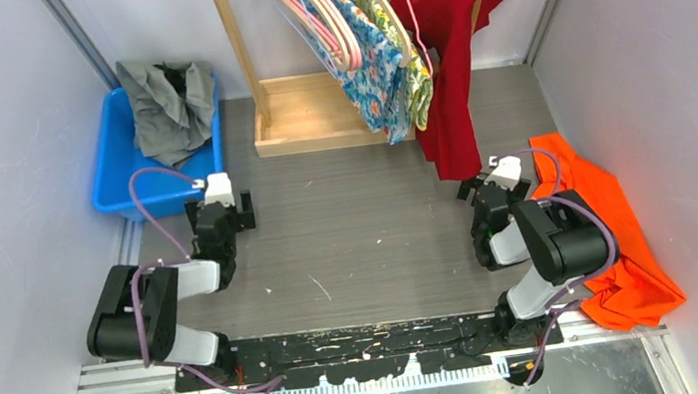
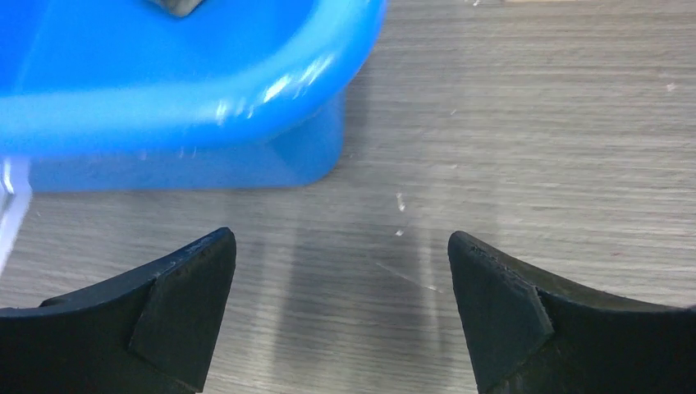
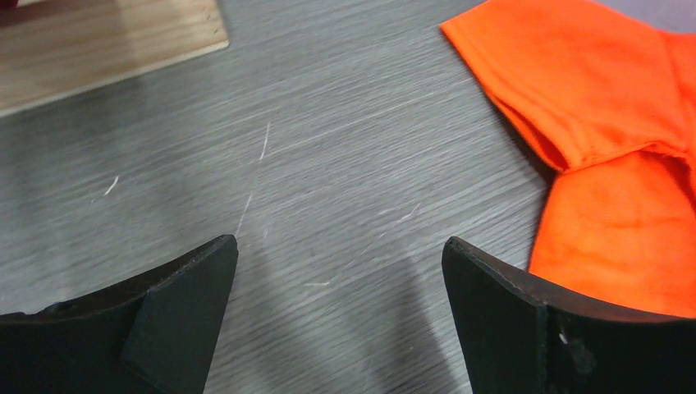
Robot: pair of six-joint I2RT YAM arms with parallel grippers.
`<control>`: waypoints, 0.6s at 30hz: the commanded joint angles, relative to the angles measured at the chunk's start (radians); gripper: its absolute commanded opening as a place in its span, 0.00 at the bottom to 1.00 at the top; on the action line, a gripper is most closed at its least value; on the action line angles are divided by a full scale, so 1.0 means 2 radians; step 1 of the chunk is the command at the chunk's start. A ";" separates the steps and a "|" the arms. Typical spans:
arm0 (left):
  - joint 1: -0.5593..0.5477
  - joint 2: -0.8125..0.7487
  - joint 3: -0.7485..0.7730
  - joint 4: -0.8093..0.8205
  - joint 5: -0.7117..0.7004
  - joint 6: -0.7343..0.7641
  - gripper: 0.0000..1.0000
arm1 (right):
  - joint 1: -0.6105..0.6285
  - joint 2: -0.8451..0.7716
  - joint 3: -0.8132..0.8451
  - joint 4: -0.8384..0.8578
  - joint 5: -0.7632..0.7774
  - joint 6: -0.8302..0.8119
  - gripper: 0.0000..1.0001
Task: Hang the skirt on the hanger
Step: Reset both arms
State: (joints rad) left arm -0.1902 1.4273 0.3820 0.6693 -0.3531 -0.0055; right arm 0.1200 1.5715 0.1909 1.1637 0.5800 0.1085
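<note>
pink hangers (image 1: 328, 29) rear, blue bin (image 1: 117, 160) left, orange garment (image 1: 625, 249) right.

The table (image 1: 361, 246) is grey with a wood grain. The rack (image 1: 300, 115) is pale wood. On the rack, the hangers (image 1: 329, 29) are pink, the floral garment (image 1: 371, 64) is printed blue, white and yellow-green, and the red garment (image 1: 452, 84) is plain. Left of the rack, a bright blue bin (image 1: 112, 181) holds grey cloth (image 1: 168, 104). Right of the rack, the orange cloth (image 1: 620, 224) is plain. The left arm (image 1: 138, 313) and right arm (image 1: 556, 237) are black, their cables (image 1: 149, 196) purple.
</note>
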 commanded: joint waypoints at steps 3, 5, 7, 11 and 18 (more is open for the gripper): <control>0.050 0.059 -0.044 0.192 0.036 -0.022 1.00 | -0.002 0.005 0.017 0.031 -0.031 -0.009 0.99; 0.054 0.052 -0.016 0.126 0.046 -0.025 1.00 | -0.001 -0.007 0.038 -0.025 -0.029 -0.003 0.99; 0.054 0.063 -0.029 0.177 0.042 -0.022 1.00 | -0.003 -0.004 0.043 -0.028 -0.030 -0.004 1.00; 0.054 0.060 -0.020 0.149 0.044 -0.024 1.00 | -0.002 -0.006 0.043 -0.034 -0.031 -0.003 1.00; 0.054 0.059 -0.020 0.147 0.045 -0.023 1.00 | -0.006 -0.006 0.049 -0.044 -0.034 0.000 0.99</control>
State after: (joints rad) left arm -0.0864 1.5562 0.3202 0.9077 -0.2672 -0.0483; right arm 0.1154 1.5826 0.2604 1.0561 0.5167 0.1066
